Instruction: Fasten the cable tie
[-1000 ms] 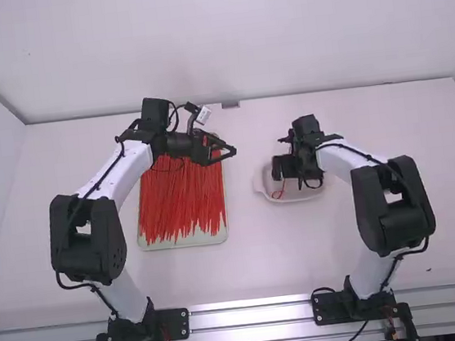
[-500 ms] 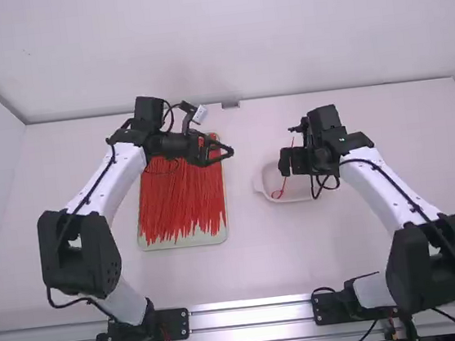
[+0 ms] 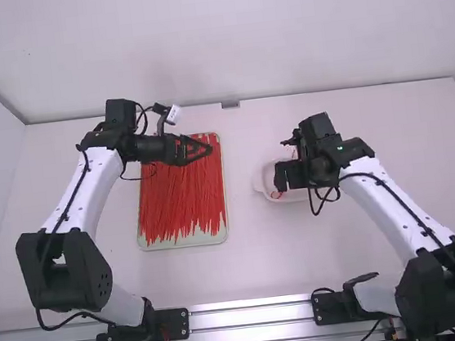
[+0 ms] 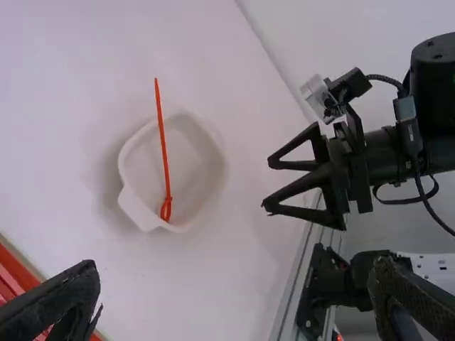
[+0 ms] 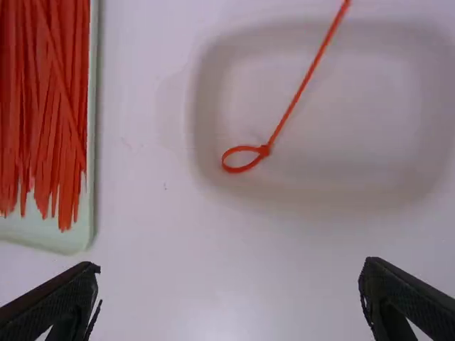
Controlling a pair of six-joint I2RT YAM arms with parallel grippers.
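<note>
Since a sec ago, both arms pulled back: right hand [image 4: 266, 185] rose off the bowl [image 3: 260, 186] and hangs over it, jaws wide, empty. Left hand [image 3: 206, 146] swung toward 9 o'clock, also wide open w/ nothing held. Tie [image 5: 284, 117] lies in the bowl, at 3 o'clock of the tray [image 3: 222, 235]. It has a small closed loop at one end and a straight tail over the rim, so fastening is prob. done.
</note>
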